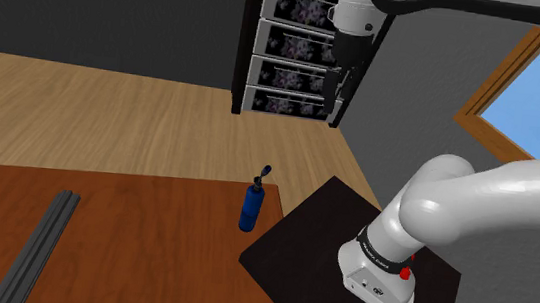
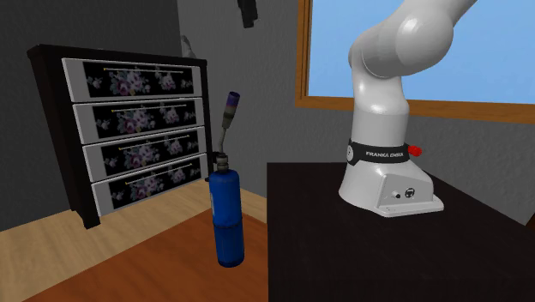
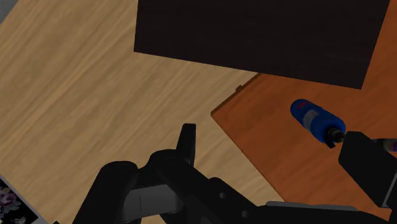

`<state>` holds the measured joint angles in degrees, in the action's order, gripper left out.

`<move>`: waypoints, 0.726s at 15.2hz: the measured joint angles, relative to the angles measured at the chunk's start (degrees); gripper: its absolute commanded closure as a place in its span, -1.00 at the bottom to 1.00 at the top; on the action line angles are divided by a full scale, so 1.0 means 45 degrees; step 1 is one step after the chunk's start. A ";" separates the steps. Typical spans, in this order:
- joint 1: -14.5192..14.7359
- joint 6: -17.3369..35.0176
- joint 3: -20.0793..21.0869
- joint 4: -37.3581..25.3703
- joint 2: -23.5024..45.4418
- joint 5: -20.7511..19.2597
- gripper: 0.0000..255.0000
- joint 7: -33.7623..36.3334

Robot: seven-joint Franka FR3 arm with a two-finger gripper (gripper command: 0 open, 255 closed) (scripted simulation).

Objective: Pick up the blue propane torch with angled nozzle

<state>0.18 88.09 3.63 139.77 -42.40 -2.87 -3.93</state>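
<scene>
Well, the torch (image 1: 250, 206) stood upright on the worktop (image 1: 149, 245), near its edge, just beside the stand (image 1: 310, 241). High up, the tool (image 1: 341, 86) hung with fingers spread, holding nothing.

Standing upright on the table (image 1: 150, 235), at the edge just beside the stand (image 1: 300, 244): torch (image 1: 251, 206). Lying on the same table, well apart toward the shoulder view's left: rail (image 1: 41, 246). Standing on the floor (image 1: 111, 112) behind both, against the wall (image 1: 90, 9): drawer chest (image 1: 289, 47).
</scene>
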 measured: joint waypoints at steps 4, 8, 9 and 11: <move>0.0076 0.0530 0.0363 0.0323 0.0445 0.0422 -1.00 0.0676; 0.0224 0.1676 0.1009 0.0924 0.1399 0.1182 -1.00 0.1874; 0.0277 0.1937 0.1186 0.1001 0.1675 0.1390 -1.00 0.2194; 0.0347 0.2638 0.1501 0.1228 0.2329 0.1748 -1.00 0.2766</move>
<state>1.75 99.97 10.38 145.29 -31.92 4.99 8.51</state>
